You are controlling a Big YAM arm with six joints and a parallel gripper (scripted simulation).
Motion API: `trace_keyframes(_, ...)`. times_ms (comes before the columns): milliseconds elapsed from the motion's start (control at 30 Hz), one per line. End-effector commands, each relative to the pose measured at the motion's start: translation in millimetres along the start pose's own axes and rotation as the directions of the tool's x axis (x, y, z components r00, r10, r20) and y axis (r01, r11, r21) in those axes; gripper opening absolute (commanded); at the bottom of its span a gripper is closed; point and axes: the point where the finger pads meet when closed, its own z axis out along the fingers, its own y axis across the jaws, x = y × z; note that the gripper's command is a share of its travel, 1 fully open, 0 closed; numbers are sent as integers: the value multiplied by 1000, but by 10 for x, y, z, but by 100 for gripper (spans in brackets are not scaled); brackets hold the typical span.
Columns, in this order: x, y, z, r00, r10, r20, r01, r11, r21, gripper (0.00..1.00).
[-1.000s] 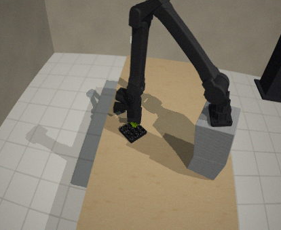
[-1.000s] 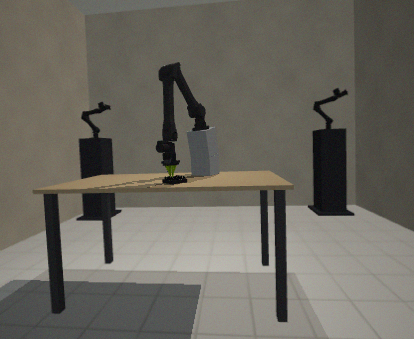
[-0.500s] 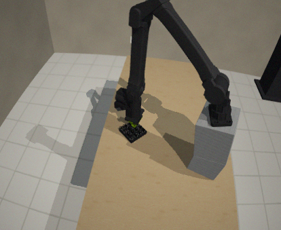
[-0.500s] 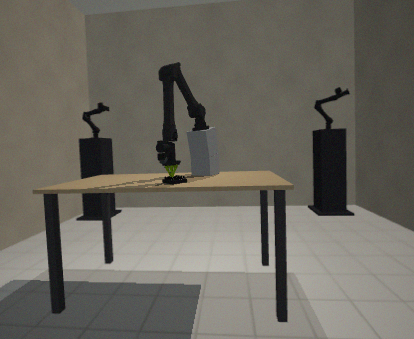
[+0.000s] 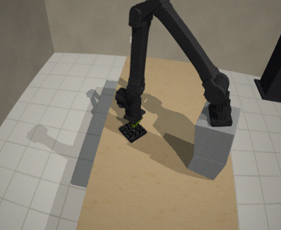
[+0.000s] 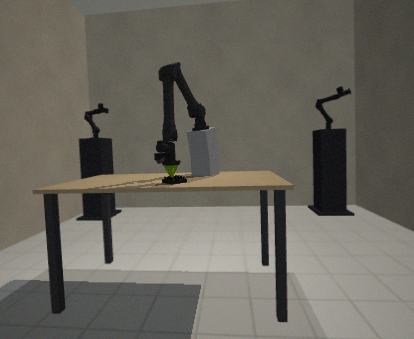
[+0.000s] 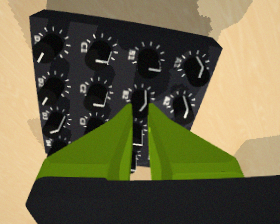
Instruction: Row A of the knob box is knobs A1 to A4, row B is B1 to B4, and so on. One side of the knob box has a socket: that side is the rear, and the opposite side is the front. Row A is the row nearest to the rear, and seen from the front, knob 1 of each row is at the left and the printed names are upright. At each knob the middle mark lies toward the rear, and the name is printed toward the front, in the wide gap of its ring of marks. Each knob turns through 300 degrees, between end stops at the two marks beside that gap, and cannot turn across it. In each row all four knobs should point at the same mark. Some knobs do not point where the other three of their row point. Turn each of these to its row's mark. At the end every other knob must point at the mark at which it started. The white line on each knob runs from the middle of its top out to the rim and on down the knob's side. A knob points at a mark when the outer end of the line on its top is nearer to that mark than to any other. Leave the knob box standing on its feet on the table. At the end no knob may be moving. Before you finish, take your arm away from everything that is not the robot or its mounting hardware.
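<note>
The black knob box point(image 5: 131, 134) point(image 6: 181, 180) point(image 7: 125, 31) stands on the table, with white marks and names around its knobs. In the wrist view the names lie left of their knobs, so the front is at the left. My green-fingered gripper point(image 5: 134, 126) point(image 6: 171, 177) point(image 7: 140, 106) points down and is shut on knob B2 point(image 7: 139, 97); its white line runs down the view. Knobs A1 point(image 7: 192, 65), B1 point(image 7: 147, 57), C1 point(image 7: 100, 52), D1 point(image 7: 49, 45) and A2 point(image 7: 179, 106) show. Part of A3, A4 and the far knobs is hidden by the fingers.
The grey pedestal point(image 5: 211, 147) point(image 6: 203, 152) carries the arm's base on the wooden table point(image 5: 157, 195) point(image 6: 246, 179). Neighbouring knobs B1, B3 point(image 7: 138, 134) and C2 point(image 7: 97, 94) stand close to the fingers. Black stands with other arms are off the table.
</note>
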Motion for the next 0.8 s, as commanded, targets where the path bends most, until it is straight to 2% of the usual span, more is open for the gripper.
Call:
trace_keyframes(0, -61, -46, 47, 995, 96, 14, -97, 995, 15, 8)
trace_keyframes(233, -61, -46, 47, 985, 171, 15, -171, 985, 14, 8)
trace_keyframes(767, -61, -47, 47, 974, 226, 16, -226, 974, 13, 8)
